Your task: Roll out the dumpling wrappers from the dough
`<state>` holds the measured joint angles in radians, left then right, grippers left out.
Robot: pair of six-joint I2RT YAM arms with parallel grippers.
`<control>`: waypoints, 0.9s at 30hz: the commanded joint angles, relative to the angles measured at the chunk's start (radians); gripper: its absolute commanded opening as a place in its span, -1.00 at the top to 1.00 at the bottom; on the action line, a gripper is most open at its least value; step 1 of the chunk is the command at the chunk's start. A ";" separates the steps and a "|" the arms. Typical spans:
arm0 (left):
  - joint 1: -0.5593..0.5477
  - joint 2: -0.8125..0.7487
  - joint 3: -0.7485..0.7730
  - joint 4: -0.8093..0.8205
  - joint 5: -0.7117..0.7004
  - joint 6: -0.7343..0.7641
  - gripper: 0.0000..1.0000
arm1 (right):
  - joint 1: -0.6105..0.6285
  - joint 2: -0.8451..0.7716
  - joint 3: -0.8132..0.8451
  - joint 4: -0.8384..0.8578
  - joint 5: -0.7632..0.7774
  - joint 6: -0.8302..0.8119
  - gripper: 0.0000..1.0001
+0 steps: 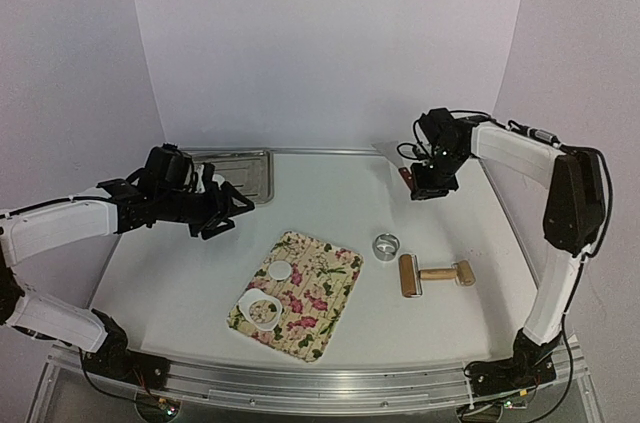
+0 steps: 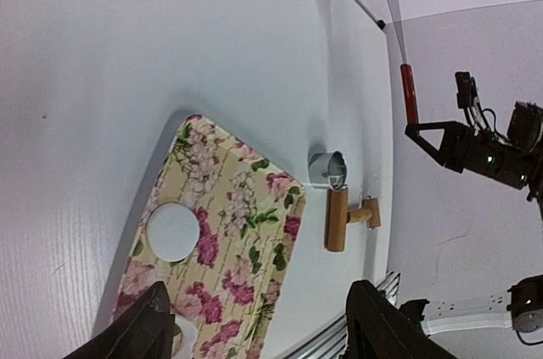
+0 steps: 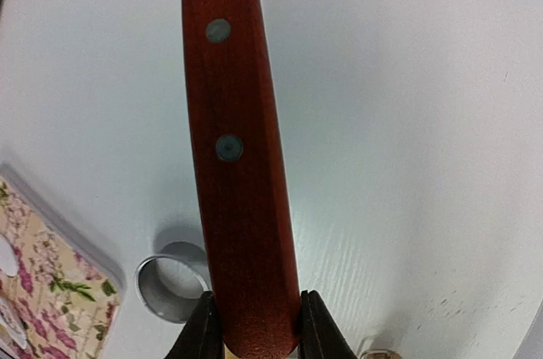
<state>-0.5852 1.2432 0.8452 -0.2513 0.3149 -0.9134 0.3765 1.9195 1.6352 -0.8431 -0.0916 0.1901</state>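
While the left gripper (image 1: 222,205) hangs released, its jaws spread wide and holding nothing, over the left part of the table (image 1: 170,278) near the metal tray (image 1: 236,172), the right gripper (image 3: 254,327) is clenched on a spatula (image 3: 237,164) at the far right; the two fingers press the butt end of its red, two-riveted handle from either side, and the pale blade points away from the arm; whether the blade touches the table cannot be told. Centre: floral mat (image 1: 325,288), lying askew on the white surface; on its far left part lies one dumpling wrapper (image 1: 280,270), a small flat white disc, apart from a larger white dough sheet (image 1: 262,310) with a round hole in it on the mat's near left corner. Right of the mat: metal ring cutter (image 1: 386,245), standing on its edge rim on the table, just off the mat; near it, closer to the arms, a wooden rolling pin (image 1: 435,275) with a short handle, lying flat.
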 commanded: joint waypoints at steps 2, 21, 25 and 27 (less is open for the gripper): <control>-0.010 0.027 0.046 0.189 0.024 -0.122 -0.94 | 0.125 -0.149 -0.089 0.029 0.059 0.250 1.00; -0.180 0.249 0.160 0.477 0.026 -0.257 -0.94 | 0.569 0.004 0.147 0.194 0.063 0.581 1.00; -0.180 0.271 0.167 0.478 0.031 -0.256 -0.94 | 0.582 0.022 0.180 0.194 0.047 0.573 1.00; -0.178 0.271 0.164 0.460 0.011 -0.258 -0.94 | 0.585 0.022 0.186 0.194 0.046 0.566 1.00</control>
<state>-0.7685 1.4985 0.9871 0.1842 0.3383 -1.1581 0.9567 1.9429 1.7608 -0.6867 -0.0550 0.7574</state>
